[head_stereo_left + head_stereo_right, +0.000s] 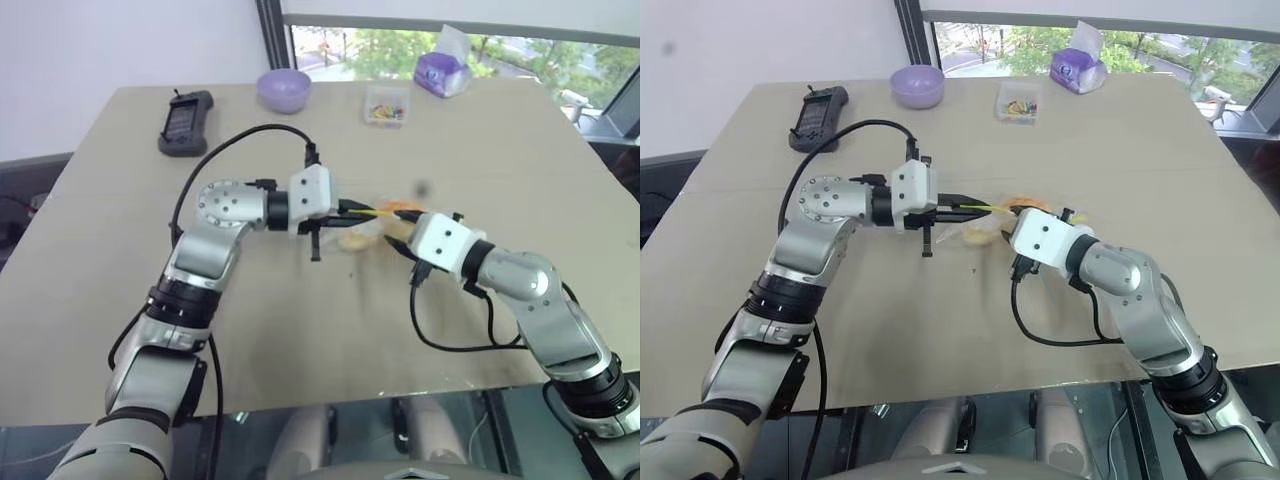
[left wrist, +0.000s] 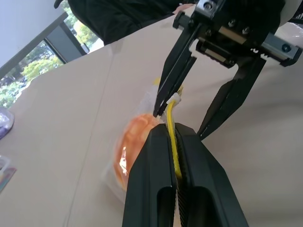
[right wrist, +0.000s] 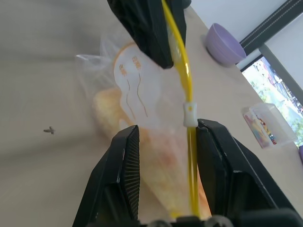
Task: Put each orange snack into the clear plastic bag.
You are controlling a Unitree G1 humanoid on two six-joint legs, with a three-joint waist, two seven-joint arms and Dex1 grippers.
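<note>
A: Where's the clear plastic bag (image 3: 142,118)?

B: At table (image 1: 120,260) centre. Our left gripper (image 2: 175,156) pinches its yellow strip (image 3: 182,71); orange snacks (image 2: 135,146) inside.

A: The right gripper (image 3: 163,156)?

B: At three o'clock, fingers apart.

Crinkly glossy clear plastic bag (image 3: 142,123) lies on a smooth matt table (image 1: 300,340).

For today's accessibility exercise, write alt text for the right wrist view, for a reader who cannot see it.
The right gripper stands open around a clear plastic bag with orange snacks inside, the bag's yellow strip running beside one finger. The left gripper is shut on that strip farther along. Behind, on the beige table, sit a purple bowl and a small clear box.
</note>
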